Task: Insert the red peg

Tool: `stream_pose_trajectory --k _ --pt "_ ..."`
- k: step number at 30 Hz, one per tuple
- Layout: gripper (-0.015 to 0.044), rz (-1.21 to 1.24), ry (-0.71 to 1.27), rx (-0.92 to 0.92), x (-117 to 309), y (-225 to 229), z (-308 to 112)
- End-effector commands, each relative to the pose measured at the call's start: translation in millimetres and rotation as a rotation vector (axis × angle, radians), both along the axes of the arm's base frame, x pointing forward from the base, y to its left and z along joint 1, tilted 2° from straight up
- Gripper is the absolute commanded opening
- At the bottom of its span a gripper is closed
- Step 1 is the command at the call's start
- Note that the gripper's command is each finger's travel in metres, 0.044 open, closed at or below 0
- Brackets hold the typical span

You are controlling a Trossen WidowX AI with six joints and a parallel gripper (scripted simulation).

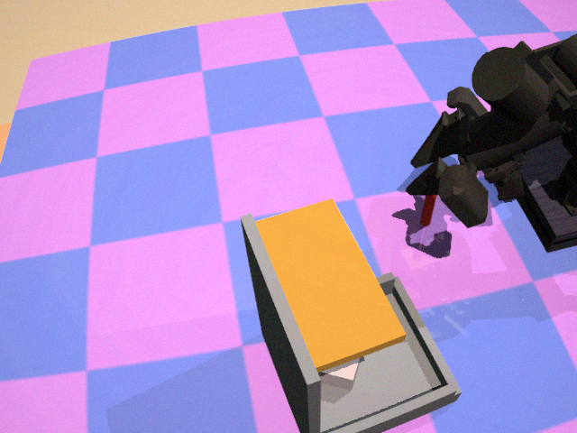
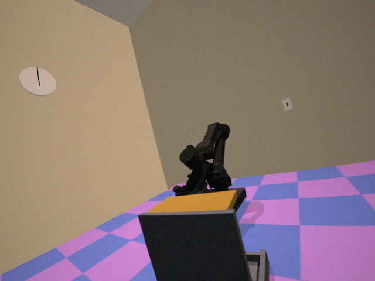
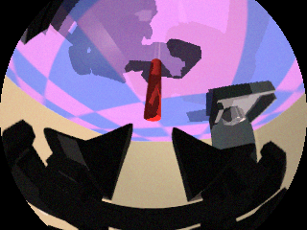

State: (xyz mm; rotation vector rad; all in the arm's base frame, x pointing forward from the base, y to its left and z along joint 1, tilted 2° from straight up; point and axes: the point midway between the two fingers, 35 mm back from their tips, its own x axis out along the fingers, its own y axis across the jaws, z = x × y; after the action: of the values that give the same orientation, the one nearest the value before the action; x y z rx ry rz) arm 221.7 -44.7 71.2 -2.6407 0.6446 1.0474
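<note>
The red peg point(image 1: 427, 212) point(image 3: 153, 91) stands on the table; in the top view a finger hides its upper part. My gripper point(image 1: 410, 177) point(image 3: 153, 128) is partly open and empty. In the wrist view the peg is ahead of the fingertips, in line with the gap between them. In the exterior view the gripper is small and dark behind the box, its fingertips unclear. The grey box point(image 1: 447, 396) point(image 2: 193, 247) has a flat orange roof point(image 1: 325, 280) point(image 2: 197, 202). The pale block point(image 1: 343, 374) point(image 3: 233, 114) sits under it; the roof hides part of it in the top view.
The arm's dark base plate point(image 1: 544, 200) is to the right of the peg in the top view. The box stands toward the lower left of the peg there, with a low rim point(image 1: 421, 333) and a tall back wall point(image 1: 279, 298). Shadows lie around the peg's foot.
</note>
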Motion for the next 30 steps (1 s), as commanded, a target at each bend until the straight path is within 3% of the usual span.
stream_pose_trajectory --k 1,23,30 --pt "0.0220 -0.006 0.005 0.000 -1 0 -8" --pt "0.0220 -0.006 0.005 0.000 -5 1 -37" --pt "0.0056 0.000 0.004 0.000 -4 1 -35"
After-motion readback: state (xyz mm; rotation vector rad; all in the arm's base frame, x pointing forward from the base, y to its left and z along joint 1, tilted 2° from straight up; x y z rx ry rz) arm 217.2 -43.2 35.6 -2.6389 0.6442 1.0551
